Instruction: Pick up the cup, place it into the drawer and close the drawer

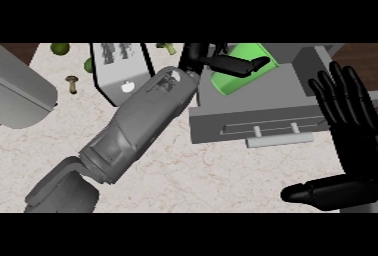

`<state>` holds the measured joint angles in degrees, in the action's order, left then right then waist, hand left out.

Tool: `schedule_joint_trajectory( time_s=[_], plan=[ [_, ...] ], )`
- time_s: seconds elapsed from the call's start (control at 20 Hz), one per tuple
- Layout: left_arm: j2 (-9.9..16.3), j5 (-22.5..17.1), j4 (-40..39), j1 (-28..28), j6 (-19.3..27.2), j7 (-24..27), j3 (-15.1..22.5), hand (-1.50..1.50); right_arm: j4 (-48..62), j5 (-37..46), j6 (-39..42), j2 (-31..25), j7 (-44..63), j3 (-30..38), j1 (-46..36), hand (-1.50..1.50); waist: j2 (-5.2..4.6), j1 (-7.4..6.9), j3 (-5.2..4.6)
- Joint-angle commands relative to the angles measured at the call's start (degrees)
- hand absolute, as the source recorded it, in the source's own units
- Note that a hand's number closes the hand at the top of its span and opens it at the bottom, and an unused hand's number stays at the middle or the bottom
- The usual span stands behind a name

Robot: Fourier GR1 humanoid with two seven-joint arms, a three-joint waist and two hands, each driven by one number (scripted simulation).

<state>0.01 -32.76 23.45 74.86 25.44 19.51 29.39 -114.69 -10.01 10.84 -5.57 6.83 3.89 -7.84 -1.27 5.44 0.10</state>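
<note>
The counter (184, 175) is pale marble and fills most of the head view. My left forearm (136, 127) crosses it diagonally from the lower left toward the upper centre. To the right of centre sits the grey drawer unit (255, 112); the drawer is pulled open toward me, and its front panel carries a pale handle (279, 140) on two posts.

A grey rounded appliance (22, 97) occupies the left edge of the counter. Between it and my left forearm lies a white tablet (122, 70) with a dark frame and an apple mark, partly covered by the forearm.

My right hand (343, 130) shows at the right edge, fingers straight and spread, pointing up, thumb out to the left. It rests there and touches nothing.

My left hand (221, 62) is above the open drawer, fingers curled round the green cup (240, 77). The cup lies tilted inside the drawer opening, its upper part hidden by my fingers. I cannot tell whether it touches the drawer floor.

Small items lie along the far edge: a green fruit (60, 48) at the upper left, a mushroom (72, 84) below it, and another mushroom (169, 48) beyond the tablet.
</note>
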Motion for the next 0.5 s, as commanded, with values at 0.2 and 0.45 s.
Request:
schedule_joint_trajectory(
  time_s=[0.2,0.45],
  plan=[
    [0.0,-2.1,-2.34,2.46,2.51,-2.4,4.86,-1.5,1.3,-0.59,-1.03,0.79,-0.04,0.18,-3.61,-1.5,-0.41,1.08,0.01],
    [-0.01,-7.13,3.35,1.02,3.57,0.16,4.75,-1.5,1.44,-5.17,1.97,-0.07,-1.36,2.16,-1.17,-1.5,-0.24,1.64,0.05]
  ],
)
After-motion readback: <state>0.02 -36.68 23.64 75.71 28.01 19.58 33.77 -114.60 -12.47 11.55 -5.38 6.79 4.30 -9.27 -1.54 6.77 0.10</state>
